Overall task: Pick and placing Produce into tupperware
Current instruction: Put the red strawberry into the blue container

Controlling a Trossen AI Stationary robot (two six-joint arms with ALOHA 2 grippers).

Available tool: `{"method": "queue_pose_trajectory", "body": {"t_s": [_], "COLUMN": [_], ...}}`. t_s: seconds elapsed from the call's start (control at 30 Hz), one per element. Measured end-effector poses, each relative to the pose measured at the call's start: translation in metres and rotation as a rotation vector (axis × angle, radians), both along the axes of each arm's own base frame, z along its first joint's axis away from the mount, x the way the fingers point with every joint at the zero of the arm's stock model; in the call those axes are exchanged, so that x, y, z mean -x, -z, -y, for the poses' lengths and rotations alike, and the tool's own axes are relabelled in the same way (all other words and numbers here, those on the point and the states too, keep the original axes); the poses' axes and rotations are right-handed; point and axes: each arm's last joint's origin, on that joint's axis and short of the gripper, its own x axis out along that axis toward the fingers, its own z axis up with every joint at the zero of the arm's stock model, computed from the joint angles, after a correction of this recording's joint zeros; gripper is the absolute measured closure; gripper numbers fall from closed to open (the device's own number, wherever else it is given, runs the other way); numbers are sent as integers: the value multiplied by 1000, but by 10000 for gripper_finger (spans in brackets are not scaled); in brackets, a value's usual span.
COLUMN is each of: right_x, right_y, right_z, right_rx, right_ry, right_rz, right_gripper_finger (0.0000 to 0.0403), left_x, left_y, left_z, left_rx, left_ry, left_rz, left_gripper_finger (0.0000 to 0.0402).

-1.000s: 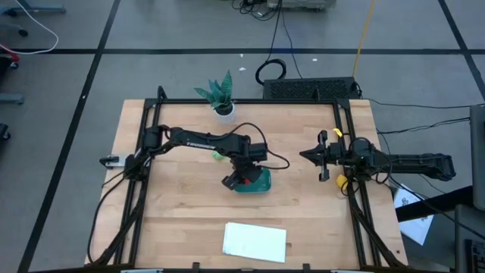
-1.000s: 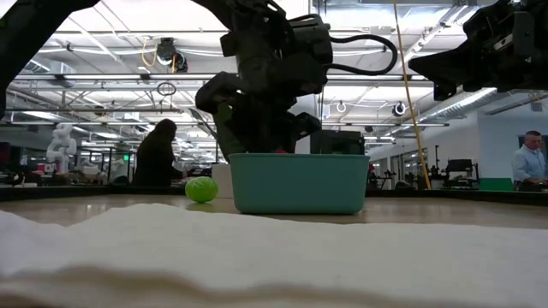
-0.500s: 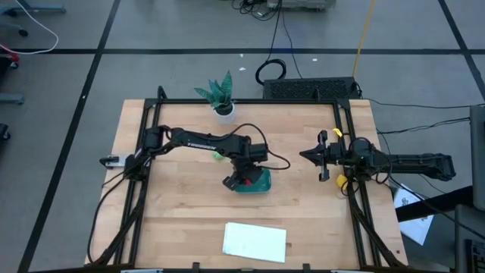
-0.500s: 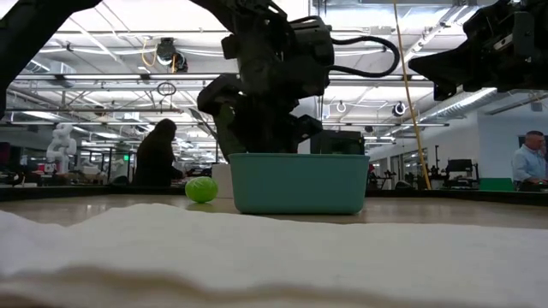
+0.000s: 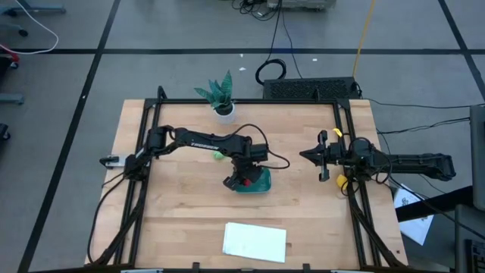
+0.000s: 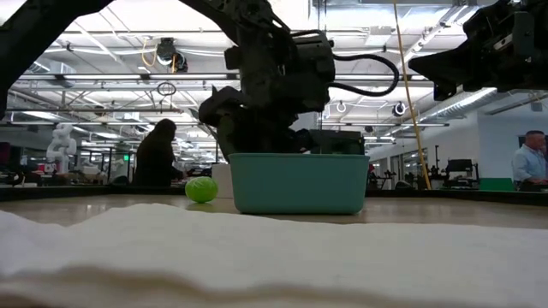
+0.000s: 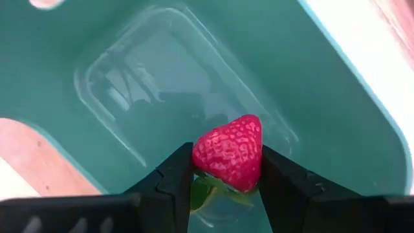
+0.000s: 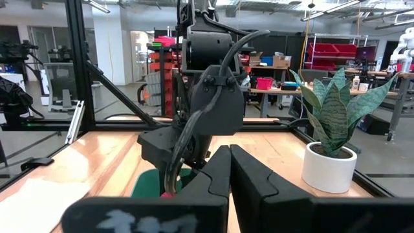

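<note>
The teal tupperware (image 5: 260, 182) stands on the wooden table near its middle, and also shows in the low view (image 6: 299, 183). My left gripper (image 5: 244, 180) reaches down into it, shut on the red strawberry (image 7: 228, 152). Under the berry lies the tupperware's floor (image 7: 162, 84). A round green piece (image 5: 217, 155) rests on the table just left of and beyond the tupperware (image 6: 201, 188). My right gripper (image 5: 303, 155) waits shut above the table's right side, pointing left (image 8: 228, 155). My left gripper pinches the strawberry's two sides (image 7: 200, 158) between its two fingers (image 7: 174, 178). It comes from above, slanting steeply down. The berry's tip points away from the gripper and its green leaves lie back between the fingers. It hangs inside the tupperware, over the floor.
A flat white sheet (image 5: 255, 240) lies near the front edge and fills the low view's foreground (image 6: 257, 257). A potted plant in a white pot (image 5: 222, 98) stands at the far edge. Black frame rails (image 5: 144, 152) run along both sides. People show in the room behind.
My left gripper has sunk a little into the tupperware with the strawberry, still shut on it. The berry is now hidden behind the near wall in the low view.
</note>
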Motion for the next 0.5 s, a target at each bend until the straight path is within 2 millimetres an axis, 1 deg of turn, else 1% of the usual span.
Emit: {"method": "queue_pose_trajectory", "body": {"t_s": [0.17,0.5], "right_x": [0,0], "right_y": [0,0], "right_z": [0,0], "right_rx": [0,0], "right_ry": [0,0], "right_rz": [0,0], "right_gripper_finger": [403,403], "left_x": [-1,-1], "left_y": [11,11], "left_z": [-1,-1], "left_rx": [-17,-37], "left_ry": [3,21], "left_rz": [-26,-22], "left_gripper_finger": [257,257]}}
